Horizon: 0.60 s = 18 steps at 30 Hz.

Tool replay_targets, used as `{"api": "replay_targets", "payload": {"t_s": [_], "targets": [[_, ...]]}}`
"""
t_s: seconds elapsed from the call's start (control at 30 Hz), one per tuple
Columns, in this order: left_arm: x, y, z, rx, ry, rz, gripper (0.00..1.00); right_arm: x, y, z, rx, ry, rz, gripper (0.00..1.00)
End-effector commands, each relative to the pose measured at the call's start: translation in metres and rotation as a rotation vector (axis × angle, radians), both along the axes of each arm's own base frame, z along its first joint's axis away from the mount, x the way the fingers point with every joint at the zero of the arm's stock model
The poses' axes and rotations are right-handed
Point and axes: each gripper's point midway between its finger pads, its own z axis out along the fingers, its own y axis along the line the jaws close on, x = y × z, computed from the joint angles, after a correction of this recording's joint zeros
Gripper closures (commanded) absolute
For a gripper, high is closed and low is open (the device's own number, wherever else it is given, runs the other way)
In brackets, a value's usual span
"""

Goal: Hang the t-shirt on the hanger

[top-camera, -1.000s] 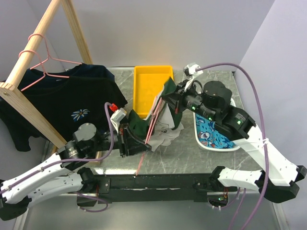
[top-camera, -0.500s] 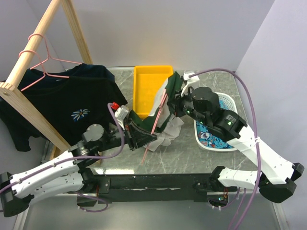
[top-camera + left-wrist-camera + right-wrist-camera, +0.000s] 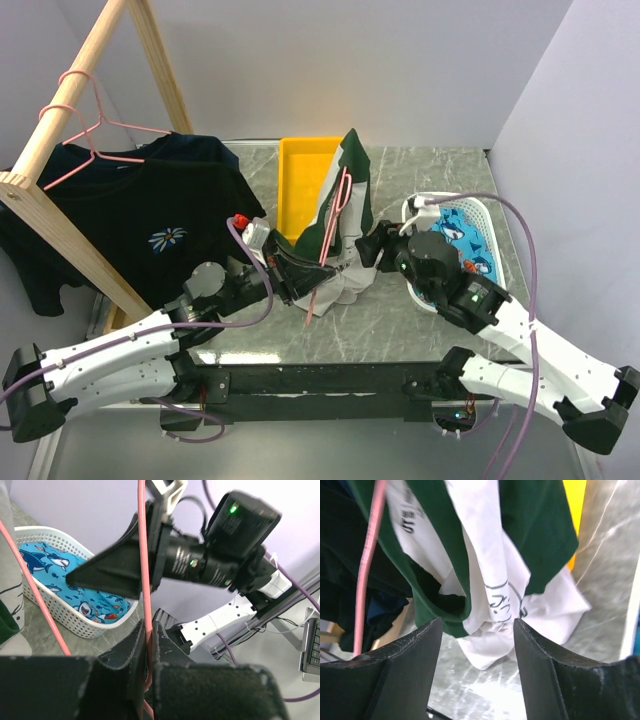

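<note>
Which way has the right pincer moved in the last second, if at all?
Yes. The right pincer pulled back from the yellow bin toward the near table edge, open, off the t-shirt.

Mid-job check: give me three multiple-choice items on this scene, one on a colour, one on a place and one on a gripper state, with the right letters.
1. What colour is the hanger held by the left gripper?
A. black
B. white
C. pink

2. Where is the blue patterned cloth?
A. draped on the hanger
B. in the white basket
C. in the left gripper

3. How is the right gripper?
A. open, holding nothing
B. shut on the hanger
C. shut on the blue patterned cloth

Answers:
1 C: the left wrist view shows a thin pink wire pinched in that gripper.
2 B: the shark-print cloth lies inside the basket's mesh walls.
3 A: in the right wrist view its jaws stand wide apart, with the green and white t-shirt hanging beyond them.
</note>
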Motion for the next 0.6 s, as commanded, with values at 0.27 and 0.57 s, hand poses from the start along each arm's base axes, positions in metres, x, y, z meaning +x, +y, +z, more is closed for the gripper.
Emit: {"api": "replay_targets", "payload": {"t_s": [0.27, 0.57], "targets": [[-0.001, 0.009, 0.064, -0.160, -0.149, 0.059, 0.99, 0.025, 0.060, -0.024, 0.296, 0.145, -0.036, 0.39], [-0.001, 0.014, 0.071, -0.208, -0.155, 0.089, 0.99, 0.036, 0.071, -0.053, 0.318, 0.206, -0.083, 0.39]]}}
